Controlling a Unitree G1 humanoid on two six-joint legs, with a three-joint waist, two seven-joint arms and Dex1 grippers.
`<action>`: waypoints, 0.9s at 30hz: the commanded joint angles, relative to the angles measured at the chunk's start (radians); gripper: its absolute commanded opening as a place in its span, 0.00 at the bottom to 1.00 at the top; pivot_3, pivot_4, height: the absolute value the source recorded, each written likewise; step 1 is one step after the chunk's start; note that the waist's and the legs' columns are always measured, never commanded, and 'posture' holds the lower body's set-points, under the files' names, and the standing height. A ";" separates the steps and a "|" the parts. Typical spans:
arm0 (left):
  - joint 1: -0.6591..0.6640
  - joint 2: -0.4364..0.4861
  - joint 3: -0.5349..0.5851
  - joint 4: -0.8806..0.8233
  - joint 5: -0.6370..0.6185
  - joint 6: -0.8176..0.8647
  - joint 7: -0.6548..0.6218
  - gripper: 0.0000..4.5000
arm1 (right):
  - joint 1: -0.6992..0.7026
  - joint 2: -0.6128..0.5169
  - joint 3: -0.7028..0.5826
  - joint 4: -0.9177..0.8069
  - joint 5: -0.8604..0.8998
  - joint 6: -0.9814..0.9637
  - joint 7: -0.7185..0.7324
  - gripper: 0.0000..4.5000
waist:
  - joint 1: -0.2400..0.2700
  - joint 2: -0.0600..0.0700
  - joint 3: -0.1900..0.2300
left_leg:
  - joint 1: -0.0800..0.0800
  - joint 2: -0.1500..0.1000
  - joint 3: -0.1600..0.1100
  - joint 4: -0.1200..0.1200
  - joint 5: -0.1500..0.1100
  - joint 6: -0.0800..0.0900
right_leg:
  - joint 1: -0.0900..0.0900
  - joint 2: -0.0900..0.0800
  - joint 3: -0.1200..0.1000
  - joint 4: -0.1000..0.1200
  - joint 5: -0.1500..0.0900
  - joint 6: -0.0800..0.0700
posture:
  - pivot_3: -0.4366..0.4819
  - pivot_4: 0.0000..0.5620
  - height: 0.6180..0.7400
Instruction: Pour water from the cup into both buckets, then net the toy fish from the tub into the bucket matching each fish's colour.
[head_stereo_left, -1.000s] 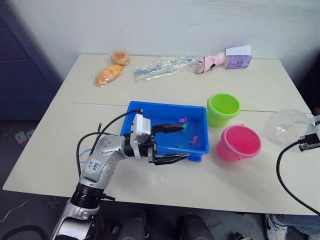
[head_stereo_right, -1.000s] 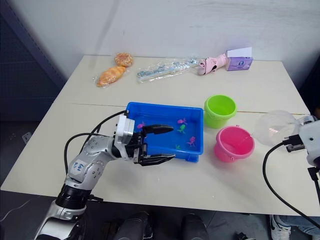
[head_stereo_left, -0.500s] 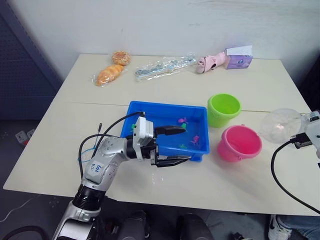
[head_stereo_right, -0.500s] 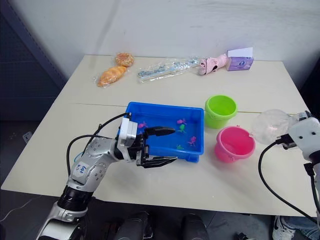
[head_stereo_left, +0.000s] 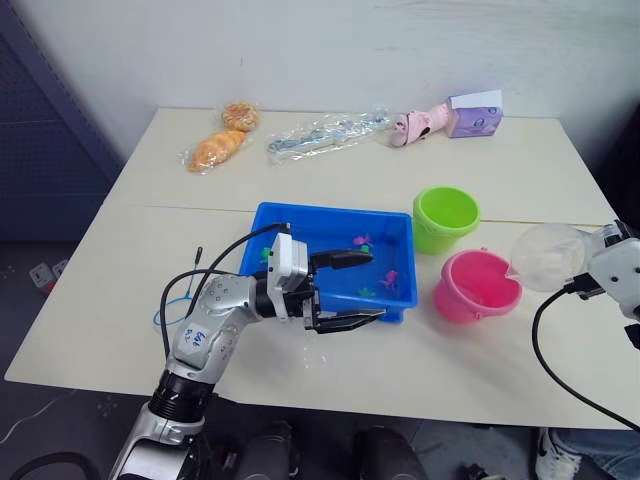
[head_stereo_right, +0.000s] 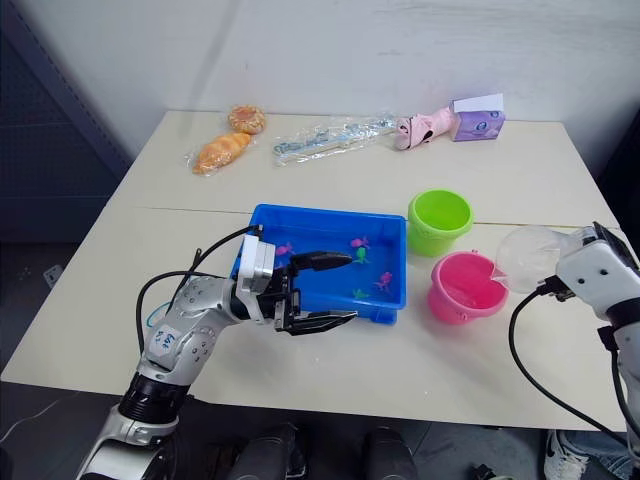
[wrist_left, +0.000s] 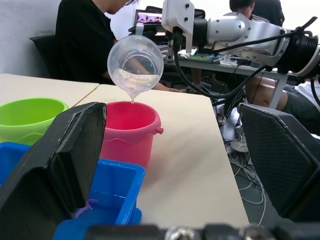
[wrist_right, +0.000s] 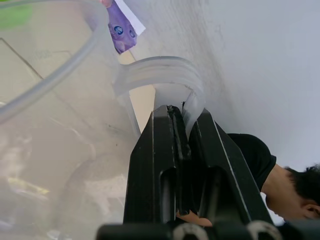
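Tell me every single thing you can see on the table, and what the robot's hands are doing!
Tub: one, blue, middle of the table.
Toy fish: several, pink and green, in the tub.
Green bucket: one, right of the tub.
Pink bucket: one, nearer than the green one.
Cup: one, clear, tilted over the pink bucket, water at its lip.
Bread: two wrapped pieces, far left.
Clear bag: one, far middle.
Pink toy: one, far side.
Purple box: one, beside the toy.
People: behind the table.
Left hand: open, at the tub's near edge.
Right hand: shut on the cup's handle.
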 joint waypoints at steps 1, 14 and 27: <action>0.008 -0.001 0.011 -0.039 -0.002 -0.020 0.006 1.00 | -0.015 -0.028 -0.021 -0.004 -0.024 -0.040 -0.015 0.01 | 0.000 0.000 0.000 | 0.000 0.000 0.000 0.000 0.000 0.000 | 0.000 0.000 0.000 0.000 0.000 0.000 | 0.48 0.27 1.00; 0.011 0.002 0.010 -0.030 0.010 -0.044 0.010 1.00 | -0.048 -0.051 -0.003 0.081 -0.099 -0.140 -0.038 0.01 | 0.000 0.000 0.000 | 0.000 0.000 0.000 0.000 0.000 0.000 | 0.000 0.000 0.000 0.000 0.000 0.000 | 0.48 0.27 1.00; 0.005 -0.005 0.007 -0.019 0.021 -0.061 0.015 1.00 | -0.071 -0.058 -0.002 0.115 -0.144 -0.230 -0.067 0.01 | -0.001 0.000 0.000 | 0.000 0.000 0.000 0.000 0.000 0.000 | 0.000 0.000 0.000 0.000 0.000 0.000 | 0.48 0.27 1.00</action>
